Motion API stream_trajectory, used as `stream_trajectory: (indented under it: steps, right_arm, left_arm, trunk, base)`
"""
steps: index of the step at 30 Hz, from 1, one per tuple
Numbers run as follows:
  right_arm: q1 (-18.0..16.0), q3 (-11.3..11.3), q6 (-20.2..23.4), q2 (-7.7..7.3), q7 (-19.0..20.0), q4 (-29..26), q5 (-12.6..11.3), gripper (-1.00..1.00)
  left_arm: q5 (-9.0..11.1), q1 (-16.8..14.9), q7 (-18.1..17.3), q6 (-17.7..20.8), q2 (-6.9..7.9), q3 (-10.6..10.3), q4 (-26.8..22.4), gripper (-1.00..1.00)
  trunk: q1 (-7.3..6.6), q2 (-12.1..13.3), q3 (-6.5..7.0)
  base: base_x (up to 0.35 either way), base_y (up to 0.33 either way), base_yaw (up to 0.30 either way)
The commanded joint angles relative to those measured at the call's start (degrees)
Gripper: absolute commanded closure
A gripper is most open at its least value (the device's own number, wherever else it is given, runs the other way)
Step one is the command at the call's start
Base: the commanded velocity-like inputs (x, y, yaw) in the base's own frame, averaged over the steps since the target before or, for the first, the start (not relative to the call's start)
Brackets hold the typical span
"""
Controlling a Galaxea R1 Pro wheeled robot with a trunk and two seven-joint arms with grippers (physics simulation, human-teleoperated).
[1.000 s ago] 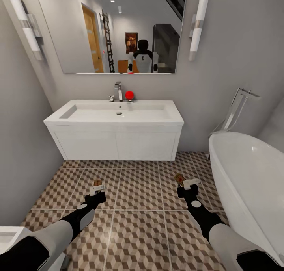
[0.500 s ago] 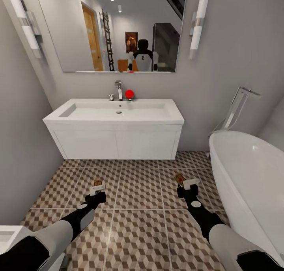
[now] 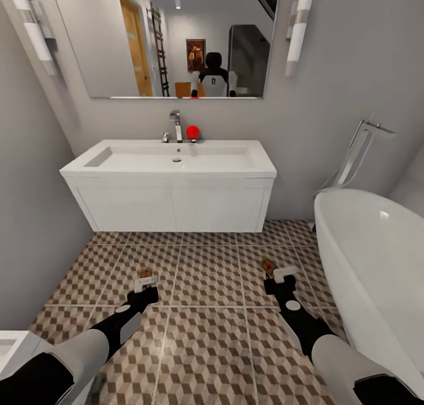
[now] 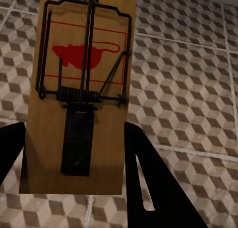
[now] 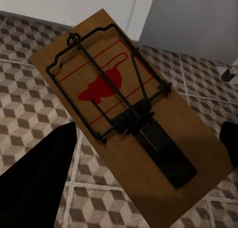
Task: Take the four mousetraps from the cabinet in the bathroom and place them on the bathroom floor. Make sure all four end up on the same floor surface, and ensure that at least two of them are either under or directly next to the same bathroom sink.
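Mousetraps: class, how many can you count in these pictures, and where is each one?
2. One mousetrap is held in the left end effector, the other mousetrap in the right end effector, both above the bathroom floor. Others may be out of view.

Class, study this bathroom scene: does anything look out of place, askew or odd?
One oddity: a bright red ball sits on the sink's back ledge beside the chrome tap. Otherwise nothing is spilled or damaged. Each gripper carries a mousetrap above the tiled floor: left, right.
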Motion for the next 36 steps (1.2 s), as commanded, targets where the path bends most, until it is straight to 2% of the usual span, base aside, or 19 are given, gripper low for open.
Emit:
stream_trajectory:
  steps: [1,12,21,28,36]
  right_arm:
    - [-0.04,0.38,-0.05,-0.03,-0.47,0.03,0.27,1.00]
    - [0.01,0.38,-0.14,-0.03,-0.47,0.03,0.29,1.00]
    - [0.41,0.46,-1.14,0.03,-0.47,0.05,0.29,1.00]
    - [0.48,1.91,-1.17,0.05,-0.55,0.03,0.29,1.00]
    - [0.48,2.13,-1.18,0.05,-0.64,0.03,0.29,1.00]
  left_arm:
    - [0.28,-0.02,0.29,-0.12,0.02,-0.49,-0.06,1.00]
    - [0.28,-0.02,0.30,-0.12,0.02,-0.49,-0.07,1.00]
    - [0.28,-0.02,0.30,-0.11,0.02,-0.49,-0.06,1.00]
    - [0.28,-0.02,0.30,-0.11,-0.03,-0.49,-0.06,1.00]
    - [0.28,-0.02,0.30,-0.12,-0.06,-0.49,-0.06,1.00]
  trunk:
    - [0.22,-0.44,-0.33]
    - [2.64,-4.85,-3.33]
    - [4.61,-8.46,-5.11]
    - [6.15,-11.27,-6.92]
    - [7.91,-14.48,-9.11]
  base:
    - [0.000,0.000,0.000]
    - [0.000,0.000,0.000]
    - [0.000,0.000,0.000]
    - [0.000,0.000,0.000]
    - [0.000,0.000,0.000]
